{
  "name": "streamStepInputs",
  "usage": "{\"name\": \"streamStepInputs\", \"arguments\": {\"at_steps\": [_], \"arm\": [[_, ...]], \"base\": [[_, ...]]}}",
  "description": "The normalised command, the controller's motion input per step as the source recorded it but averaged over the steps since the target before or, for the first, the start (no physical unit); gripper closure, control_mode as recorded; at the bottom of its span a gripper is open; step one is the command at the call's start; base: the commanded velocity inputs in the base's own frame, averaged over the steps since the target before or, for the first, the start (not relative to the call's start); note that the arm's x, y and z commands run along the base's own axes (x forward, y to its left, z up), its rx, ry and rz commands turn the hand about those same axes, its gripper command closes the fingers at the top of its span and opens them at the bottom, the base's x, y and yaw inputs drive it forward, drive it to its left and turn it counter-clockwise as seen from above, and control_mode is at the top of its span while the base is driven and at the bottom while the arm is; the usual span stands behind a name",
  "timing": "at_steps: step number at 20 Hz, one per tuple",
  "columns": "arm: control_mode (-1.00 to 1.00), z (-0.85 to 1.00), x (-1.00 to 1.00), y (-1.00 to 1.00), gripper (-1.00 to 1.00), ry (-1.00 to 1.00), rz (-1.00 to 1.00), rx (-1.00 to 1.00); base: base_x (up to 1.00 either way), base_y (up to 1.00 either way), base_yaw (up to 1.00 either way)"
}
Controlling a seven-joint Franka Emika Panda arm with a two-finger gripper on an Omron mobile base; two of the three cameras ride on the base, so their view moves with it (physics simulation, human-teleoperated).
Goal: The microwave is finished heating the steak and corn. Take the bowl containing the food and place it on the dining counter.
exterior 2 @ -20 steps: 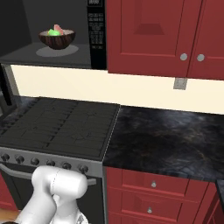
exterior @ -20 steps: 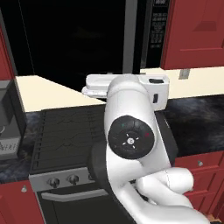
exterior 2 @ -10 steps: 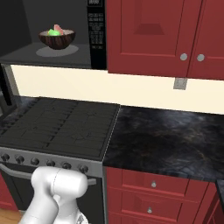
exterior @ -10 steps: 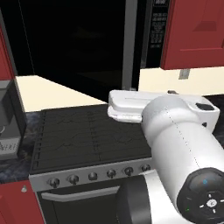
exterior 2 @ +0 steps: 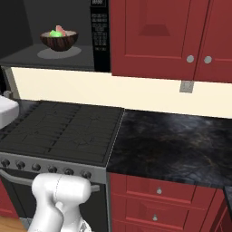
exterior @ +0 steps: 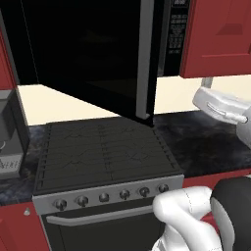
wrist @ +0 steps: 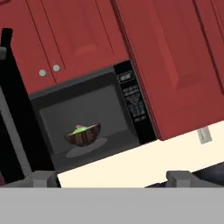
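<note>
My gripper (wrist: 111, 177) is spread wide, holding nothing. The streaked dark-brown bowl (exterior 2: 58, 40) sits mid-turntable (exterior 2: 59, 53) in the open microwave (wrist: 92, 120), green corn (exterior 2: 56, 33) and pink steak (exterior 2: 61, 31) heaped above its rim.

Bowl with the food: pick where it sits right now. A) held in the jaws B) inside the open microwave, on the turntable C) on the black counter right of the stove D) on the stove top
B: the bowl rests on the round turntable inside the microwave, whose door is swung open, above the stove.
</note>
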Motion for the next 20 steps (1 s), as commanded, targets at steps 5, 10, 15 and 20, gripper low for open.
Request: {"name": "streamStepInputs", "arguments": {"at_steps": [5,10,15,20], "arm": [[-1.00,-0.37,0.78,-0.97,-1.00,0.08,0.24,0.24],[-1.00,-0.15,1.00,-0.32,-1.00,0.28,0.33,0.27],[-1.00,0.00,0.94,0.30,-1.00,0.45,0.34,0.13],[-1.00,0.00,0.47,0.99,-1.00,0.34,0.30,0.09]], "base": [[0.00,0.00,0.00],[0.00,0.00,0.00],[0.00,0.00,0.00],[0.00,0.00,0.00]]}}
